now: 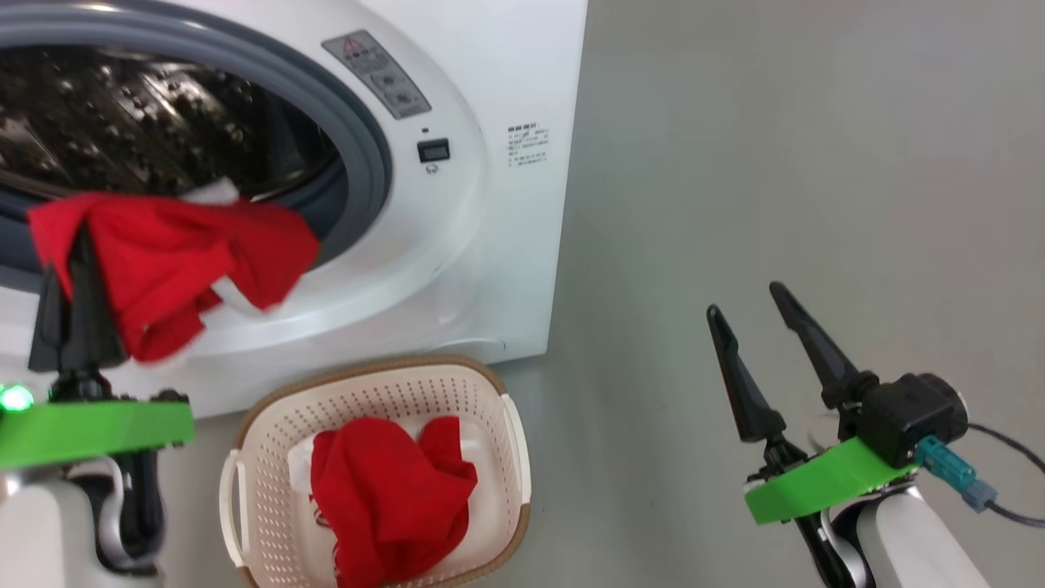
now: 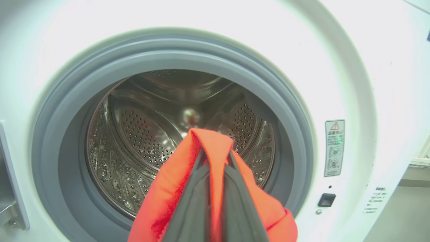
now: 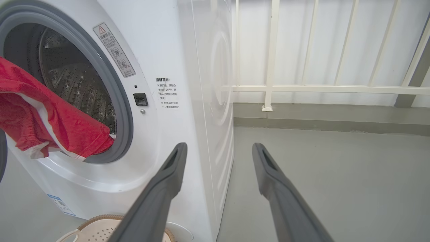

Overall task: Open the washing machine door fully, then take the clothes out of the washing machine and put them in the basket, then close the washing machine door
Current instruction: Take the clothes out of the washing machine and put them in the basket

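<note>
The white washing machine [image 1: 506, 245] stands with its mouth uncovered; its door stands open, its edge in view at the left. My left gripper [image 1: 77, 245] is shut on a red garment with white trim [image 1: 188, 253], which hangs over the grey rubber ring just outside the opening. In the left wrist view the red cloth [image 2: 158, 208] drapes over my shut left gripper [image 2: 216, 154] in front of the bare steel drum [image 2: 141, 134]. The cream basket [image 1: 269, 425] sits on the floor under the opening and holds another red garment [image 1: 392, 498]. My right gripper [image 1: 744, 300] hovers open to the right, holding nothing.
Grey floor [image 1: 775, 163] stretches to the right of the machine. A white railing [image 3: 272, 67] runs along the wall behind it. A cable [image 1: 1004, 506] trails from my right wrist. The basket's brown rim [image 3: 100, 218] lies well to the left of my right gripper [image 3: 219, 148].
</note>
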Robot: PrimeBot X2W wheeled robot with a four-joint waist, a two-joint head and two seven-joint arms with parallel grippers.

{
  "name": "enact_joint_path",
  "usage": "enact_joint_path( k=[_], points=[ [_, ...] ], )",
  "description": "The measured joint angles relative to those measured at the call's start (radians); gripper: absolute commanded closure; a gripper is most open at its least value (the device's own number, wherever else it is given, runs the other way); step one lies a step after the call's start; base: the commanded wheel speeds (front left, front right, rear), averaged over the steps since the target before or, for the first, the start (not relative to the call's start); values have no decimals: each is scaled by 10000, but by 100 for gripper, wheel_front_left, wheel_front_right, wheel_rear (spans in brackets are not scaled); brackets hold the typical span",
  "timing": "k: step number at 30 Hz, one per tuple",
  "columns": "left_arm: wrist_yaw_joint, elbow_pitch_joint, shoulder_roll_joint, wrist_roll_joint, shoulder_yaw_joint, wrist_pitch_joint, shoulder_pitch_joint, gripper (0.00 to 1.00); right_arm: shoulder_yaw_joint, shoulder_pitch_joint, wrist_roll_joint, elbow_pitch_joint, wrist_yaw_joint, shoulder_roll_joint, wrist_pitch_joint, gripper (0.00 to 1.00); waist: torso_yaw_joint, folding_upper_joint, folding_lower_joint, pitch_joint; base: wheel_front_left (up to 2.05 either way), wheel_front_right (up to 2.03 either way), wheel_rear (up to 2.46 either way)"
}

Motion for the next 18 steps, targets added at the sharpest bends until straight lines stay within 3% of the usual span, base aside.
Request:
enact_joint_path(
  k=[9, 18],
  points=[
    [0, -504, -309, -192, -481, 2, 1402, 100, -69, 294, -2, -38, 0, 54, 0, 0, 53, 0, 0, -553, 0, 0, 0],
    [0, 2203, -462, -1047, -1290, 219, 1254, 100, -44, 246, -2, -109, 0, 79, 0, 0, 128, 0, 0, 147, 0, 0, 0]
  ],
)
